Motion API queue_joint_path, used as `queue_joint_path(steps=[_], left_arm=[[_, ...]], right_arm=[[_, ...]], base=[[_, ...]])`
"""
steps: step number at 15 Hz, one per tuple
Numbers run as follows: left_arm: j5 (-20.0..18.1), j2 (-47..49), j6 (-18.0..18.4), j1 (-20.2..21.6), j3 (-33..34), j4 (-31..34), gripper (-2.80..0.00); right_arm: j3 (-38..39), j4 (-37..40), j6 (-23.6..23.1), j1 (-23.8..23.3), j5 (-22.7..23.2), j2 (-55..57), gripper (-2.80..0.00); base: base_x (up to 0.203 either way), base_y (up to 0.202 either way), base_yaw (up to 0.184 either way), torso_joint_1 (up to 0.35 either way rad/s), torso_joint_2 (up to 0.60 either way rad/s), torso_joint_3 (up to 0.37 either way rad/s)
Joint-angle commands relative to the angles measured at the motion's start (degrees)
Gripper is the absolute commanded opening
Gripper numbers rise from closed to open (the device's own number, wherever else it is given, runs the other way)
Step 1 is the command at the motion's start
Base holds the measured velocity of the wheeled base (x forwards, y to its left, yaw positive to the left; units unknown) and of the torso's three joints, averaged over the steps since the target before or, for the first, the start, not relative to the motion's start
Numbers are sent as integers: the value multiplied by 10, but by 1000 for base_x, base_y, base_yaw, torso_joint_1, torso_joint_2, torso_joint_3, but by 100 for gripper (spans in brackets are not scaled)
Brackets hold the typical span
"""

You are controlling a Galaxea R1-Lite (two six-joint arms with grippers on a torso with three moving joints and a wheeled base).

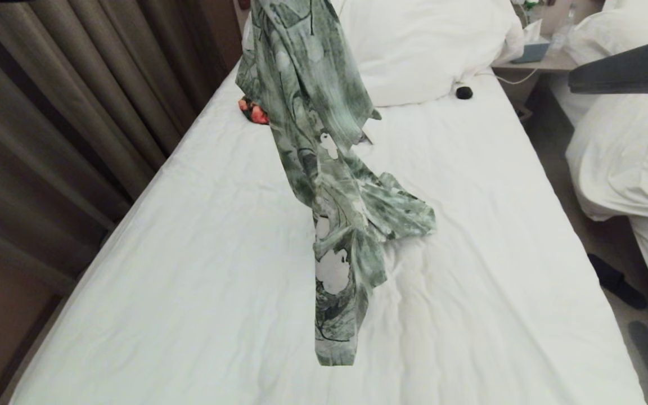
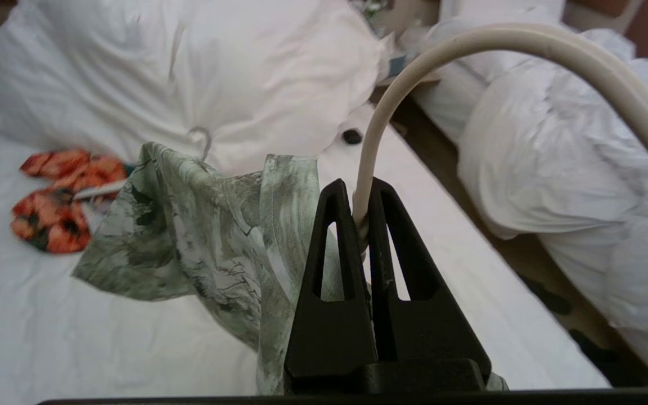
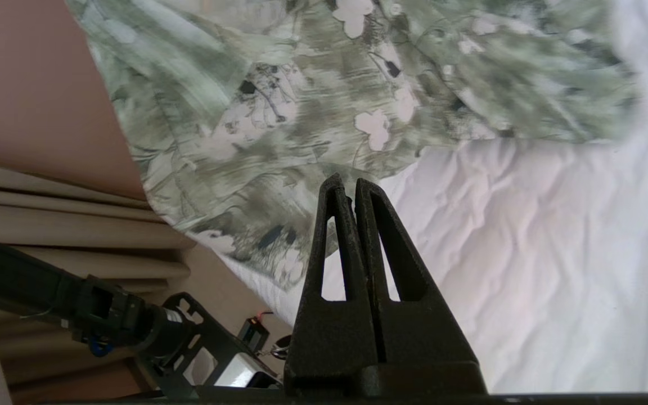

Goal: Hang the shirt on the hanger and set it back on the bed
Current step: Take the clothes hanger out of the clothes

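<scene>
With the left gripper (image 2: 360,216) pinched shut on the thin cream wire hanger (image 2: 374,129), the draped green-and-white floral shirt (image 1: 313,112) could slide off if it tilts

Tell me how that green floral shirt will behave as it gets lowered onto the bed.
Probably floppy: the shirt hangs in loose folds, its lower end a narrow strip above the bed. Likely light, since the thin hanger pinched in the left gripper carries it. It may slump or slide off rather than lie flat.
</scene>
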Motion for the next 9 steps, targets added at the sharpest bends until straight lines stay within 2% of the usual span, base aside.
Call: queue_joint_path(steps=[1, 4, 6, 8, 9], left_arm=[[-2, -13, 1, -2, 0, 0, -280], [-4, -30, -3, -12, 1, 3, -280], [-9, -32, -30, -35, 4, 7, -280], [-34, -32, -37, -44, 4, 25, -280], [-60, -32, -54, -44, 4, 35, -280]], right_arm=[[1, -1, 0, 4, 1, -1, -280], [14, -33, -2, 16, 0, -1, -280], [27, -60, -2, 16, 1, -3, -280], [43, -88, -14, 15, -1, -3, -280], [57, -105, -21, 15, -1, -4, -280]], base=[[0, 0, 0, 176, -515, -350], [0, 0, 0, 182, -547, -361], [0, 0, 0, 196, -566, -367], [0, 0, 0, 217, -588, -372], [0, 0, 0, 244, -610, -369]])
